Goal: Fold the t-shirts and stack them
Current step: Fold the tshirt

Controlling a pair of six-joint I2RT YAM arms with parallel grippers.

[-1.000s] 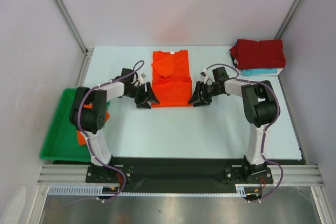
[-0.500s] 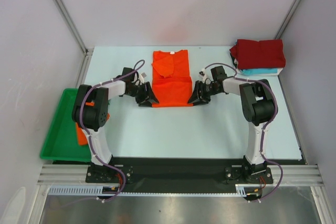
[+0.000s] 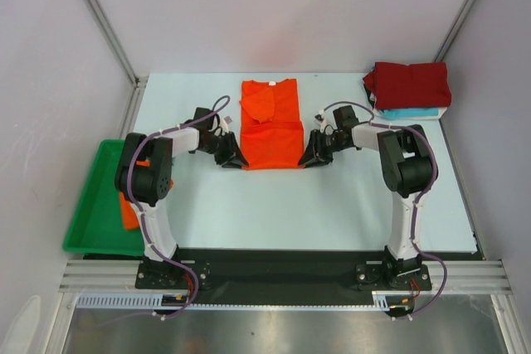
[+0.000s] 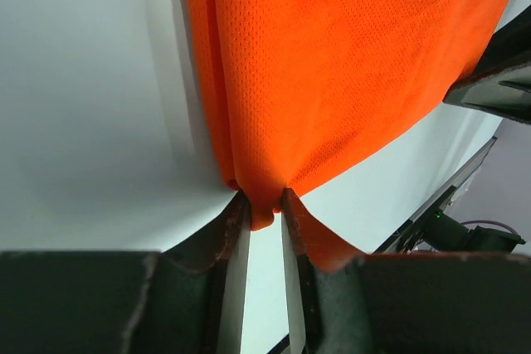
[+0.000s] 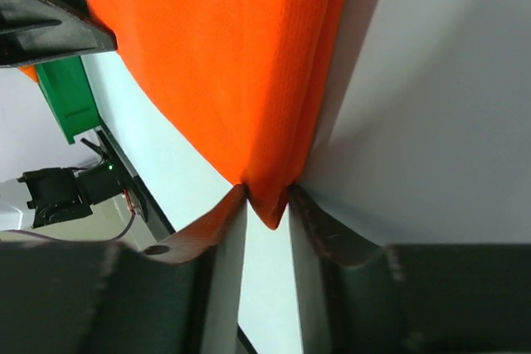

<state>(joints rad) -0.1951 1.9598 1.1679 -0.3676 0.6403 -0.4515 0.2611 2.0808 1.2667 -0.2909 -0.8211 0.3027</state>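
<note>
The orange t-shirt (image 3: 270, 126) lies flat in the middle of the pale counter (image 3: 290, 205), toward its far half. Its near part is folded into a neat rectangle and its collar end points at the back wall. The left pincer (image 3: 231, 153) sits at the near left corner of that rectangle and the right pincer (image 3: 312, 152) at the near right corner, both low at the cloth.

In the left wrist view, the left pincer (image 4: 264, 205) is clamped on a small tuck of the shirt's (image 4: 332, 64) corner, and the layered left edge runs straight away from it. In the right wrist view, the right pincer (image 5: 267, 201) pinches the opposite corner of the cloth (image 5: 224, 64) in the same way.

A dark red t-shirt (image 3: 411, 84) rests folded on a turquoise t-shirt (image 3: 412, 113) at the far right corner, close to the counter's right edge and just behind the right arm. The green tray (image 3: 95, 205) sits off the left edge with orange cloth (image 3: 129, 215) inside. The counter's near half, between the shirt's near edge and the arm bases, is bare.
</note>
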